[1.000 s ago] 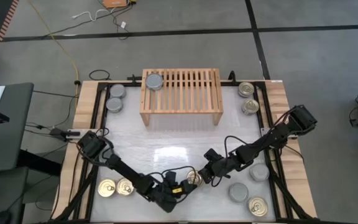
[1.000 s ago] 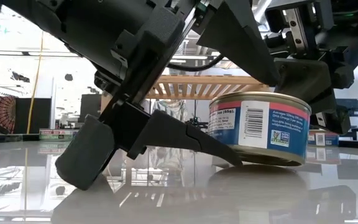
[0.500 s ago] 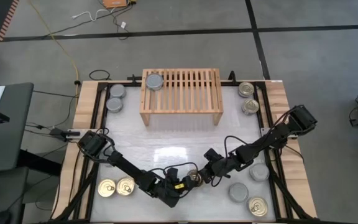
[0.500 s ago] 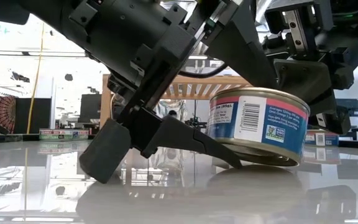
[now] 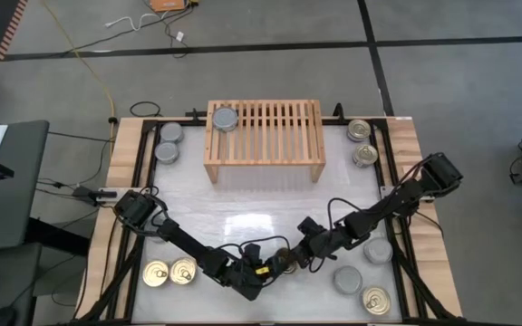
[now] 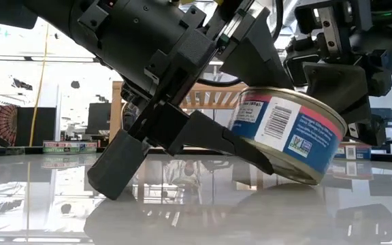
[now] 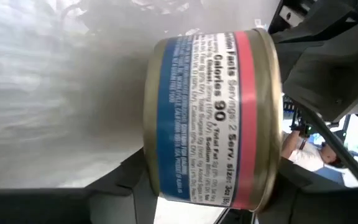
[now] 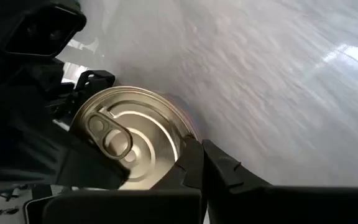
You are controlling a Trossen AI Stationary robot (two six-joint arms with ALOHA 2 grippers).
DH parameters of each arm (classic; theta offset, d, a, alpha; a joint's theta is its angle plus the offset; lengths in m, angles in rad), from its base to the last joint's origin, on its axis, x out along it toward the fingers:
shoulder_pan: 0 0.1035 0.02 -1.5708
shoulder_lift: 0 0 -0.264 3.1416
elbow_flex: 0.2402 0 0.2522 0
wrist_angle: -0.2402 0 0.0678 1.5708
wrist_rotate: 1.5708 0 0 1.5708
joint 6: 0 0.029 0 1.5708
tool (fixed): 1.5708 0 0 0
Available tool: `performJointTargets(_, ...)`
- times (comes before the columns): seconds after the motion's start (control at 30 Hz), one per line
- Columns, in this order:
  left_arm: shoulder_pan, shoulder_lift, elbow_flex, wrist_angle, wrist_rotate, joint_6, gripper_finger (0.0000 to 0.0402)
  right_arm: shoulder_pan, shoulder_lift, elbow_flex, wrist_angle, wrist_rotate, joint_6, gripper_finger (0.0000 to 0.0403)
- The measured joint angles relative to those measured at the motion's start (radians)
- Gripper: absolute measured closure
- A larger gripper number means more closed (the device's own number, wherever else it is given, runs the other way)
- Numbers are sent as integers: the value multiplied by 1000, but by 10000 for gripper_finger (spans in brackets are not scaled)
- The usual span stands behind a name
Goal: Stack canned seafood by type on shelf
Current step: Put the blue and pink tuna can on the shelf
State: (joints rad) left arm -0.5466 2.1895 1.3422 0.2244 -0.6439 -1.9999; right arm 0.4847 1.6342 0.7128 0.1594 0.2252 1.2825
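Note:
The can (image 6: 288,136), one of the canned seafood tins, has a blue and pink label and a gold pull-ring top (image 8: 126,140). It stands tilted near the table's near edge (image 5: 282,261). My left gripper (image 5: 267,266) reaches it from the left, open. My right gripper (image 5: 294,256) meets it from the right, fingers close together. The shelf (image 5: 263,131) stands at the far middle, with one silver tin (image 5: 225,119) resting on its slats at the left end. My left gripper has one finger (image 6: 243,146) wedged under the can's bottom edge (image 6: 278,170) on its left side, coming in low from the table's left. That side is lifted off the table. The other finger does not show touching the can. My right gripper presses its shut fingers (image 8: 225,168) on the can's top rim (image 8: 182,140) at its right side, slanting down from the right. The can's lower right edge (image 6: 312,180) stays at the table while the opposite side tips up.
Silver tins (image 5: 169,142) lie left of the shelf and gold-topped ones (image 5: 362,143) right of it. Two gold-topped tins (image 5: 169,272) sit near left. Two silver tins (image 5: 362,264) and a gold one (image 5: 375,301) sit near right. Open tabletop lies between shelf and grippers.
The can has tipped further: its left side has risen off the table while its right lower edge stayed down. My left gripper has slid toward the can and up, its finger going farther under the can.

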Motion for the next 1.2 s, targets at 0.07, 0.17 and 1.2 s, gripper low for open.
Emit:
performJointTargets(0.07, 1, -2, -1, 4, 10, 16, 216, -4, -6, 0, -3, -30, -22, 377)
performJointTargets(0.17, 4, -20, -5, -19, 20, 59, 216, -17, -24, 0, -12, -55, -57, 368)
performJointTargets(1.2, 381, -732, -5, -732, 440, 924, 216, 26, -643, 1, -734, 81, 21, 237)
